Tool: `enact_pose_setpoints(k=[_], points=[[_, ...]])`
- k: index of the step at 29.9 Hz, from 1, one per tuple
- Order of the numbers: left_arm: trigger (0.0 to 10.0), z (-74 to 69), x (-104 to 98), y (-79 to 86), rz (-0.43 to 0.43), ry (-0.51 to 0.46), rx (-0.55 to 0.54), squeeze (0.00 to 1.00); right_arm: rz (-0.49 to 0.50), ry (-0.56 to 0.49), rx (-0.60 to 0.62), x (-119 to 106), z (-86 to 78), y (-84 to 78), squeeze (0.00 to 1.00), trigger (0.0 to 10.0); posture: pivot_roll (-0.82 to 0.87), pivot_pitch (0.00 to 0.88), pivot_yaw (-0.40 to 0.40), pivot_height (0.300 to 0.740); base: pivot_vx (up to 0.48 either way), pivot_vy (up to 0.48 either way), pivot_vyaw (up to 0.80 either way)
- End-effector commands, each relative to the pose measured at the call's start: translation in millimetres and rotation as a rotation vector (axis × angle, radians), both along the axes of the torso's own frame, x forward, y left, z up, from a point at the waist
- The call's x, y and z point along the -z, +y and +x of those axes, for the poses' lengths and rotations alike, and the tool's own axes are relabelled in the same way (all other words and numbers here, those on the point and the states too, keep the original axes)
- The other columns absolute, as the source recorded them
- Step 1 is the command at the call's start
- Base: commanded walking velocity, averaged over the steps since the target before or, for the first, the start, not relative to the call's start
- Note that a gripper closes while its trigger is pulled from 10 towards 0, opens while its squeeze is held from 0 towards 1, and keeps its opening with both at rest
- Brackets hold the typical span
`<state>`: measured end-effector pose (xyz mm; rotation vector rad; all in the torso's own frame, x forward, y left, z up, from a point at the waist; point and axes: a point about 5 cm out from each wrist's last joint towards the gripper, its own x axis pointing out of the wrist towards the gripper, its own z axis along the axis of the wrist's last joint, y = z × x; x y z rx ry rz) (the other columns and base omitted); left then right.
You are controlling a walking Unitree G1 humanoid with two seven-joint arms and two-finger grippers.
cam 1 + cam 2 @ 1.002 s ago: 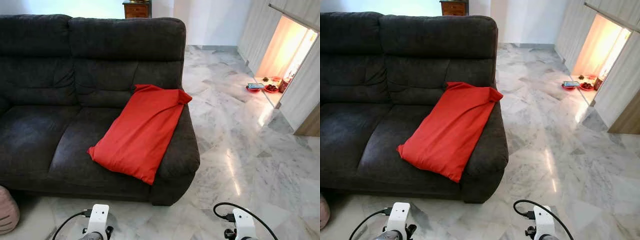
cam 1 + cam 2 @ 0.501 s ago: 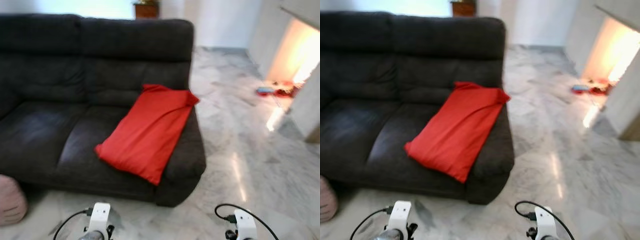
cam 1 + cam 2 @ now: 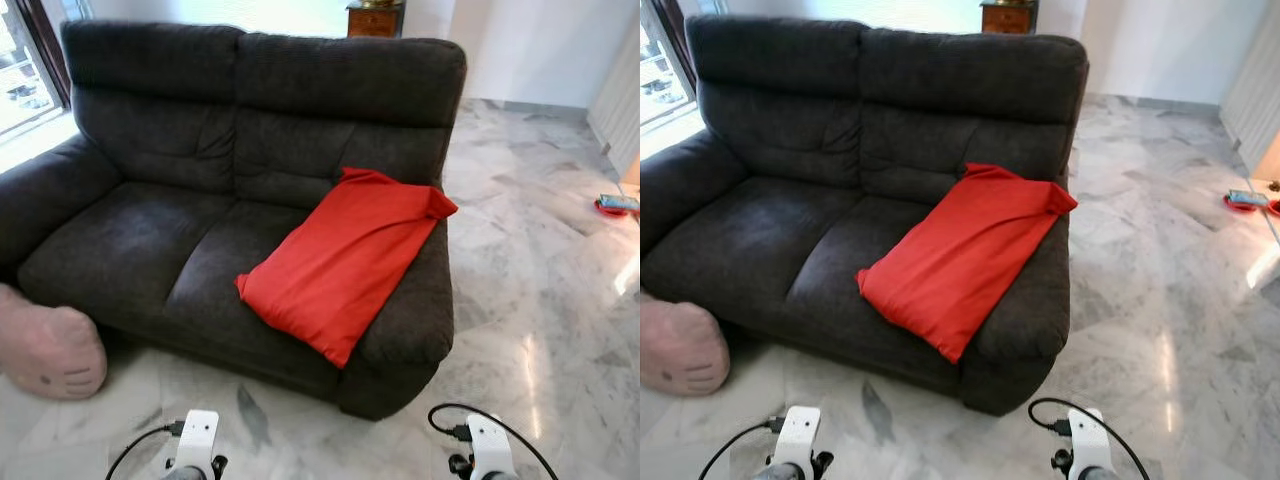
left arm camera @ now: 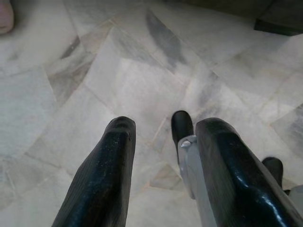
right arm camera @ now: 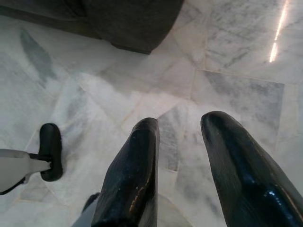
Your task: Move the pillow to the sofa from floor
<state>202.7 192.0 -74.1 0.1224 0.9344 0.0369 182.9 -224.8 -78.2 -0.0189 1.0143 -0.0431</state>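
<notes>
No writing could be read anywhere. The red pillow lay on the right seat of the dark sofa, leaning against its armrest. The left gripper and the right gripper hung over the marble floor, well apart from the pillow, fingers parted and holding nothing.

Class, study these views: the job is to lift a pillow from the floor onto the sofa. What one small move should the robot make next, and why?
Probably turn and step to its left. The pink pillow lies on the marble floor at the sofa's left end, beyond both open, empty grippers, left and right, which hang low. The red pillow already rests on the seat.
</notes>
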Motion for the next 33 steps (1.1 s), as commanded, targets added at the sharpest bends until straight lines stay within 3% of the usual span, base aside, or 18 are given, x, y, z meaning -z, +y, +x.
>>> enact_pose_setpoints(k=[1, 14, 33], points=[[10.0, -0.8, 0.5, 0.6, 0.011, 0.013, 0.024, 0.00, 0.000, -0.002, 0.012, -1.2, 1.9, -1.7, 0.00, 10.0, -0.05, 0.000, -0.011, 0.740, 0.000, 0.000, 0.00], [10.0, 0.0, 0.1, 0.4, 0.011, 0.012, 0.025, 0.00, 0.002, -0.002, 0.014, -1.5, 2.5, -1.7, 0.00, 10.0, -0.05, 0.000, -0.014, 0.740, 0.000, 0.220, 0.00], [10.0, 3.3, -1.7, 0.7, 0.014, 0.006, 0.034, 0.00, 0.005, -0.007, 0.013, -2.8, 5.5, -1.1, 0.00, 10.0, -0.05, 0.003, -0.010, 0.740, 0.000, 0.391, 0.00]])
